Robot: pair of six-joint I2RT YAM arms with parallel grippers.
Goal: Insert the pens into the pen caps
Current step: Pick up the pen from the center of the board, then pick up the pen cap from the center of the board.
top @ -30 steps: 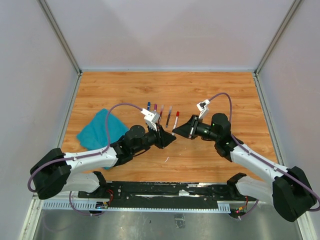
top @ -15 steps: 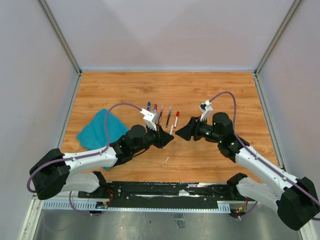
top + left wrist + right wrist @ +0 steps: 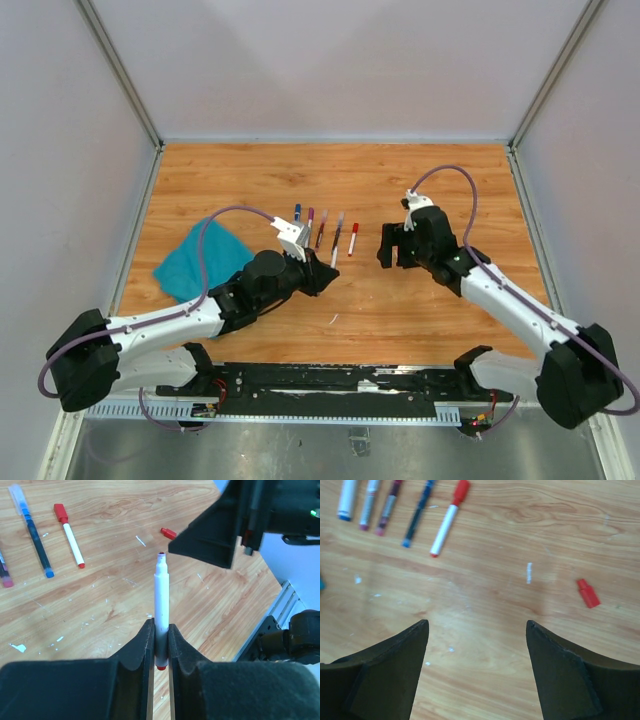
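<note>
Pen [image 3: 161,595] in closed left pincer [image 3: 159,629], long axis forward, tip away

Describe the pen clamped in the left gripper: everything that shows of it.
The pen is a slim white barrel, plastic by its look, with a small dark uncapped tip at its far end and a red end showing low between the fingers. The left gripper is shut on its lower part, one black finger on each side. It sticks straight out past them, seemingly held clear of the wooden table. Nothing else touches it.
</note>
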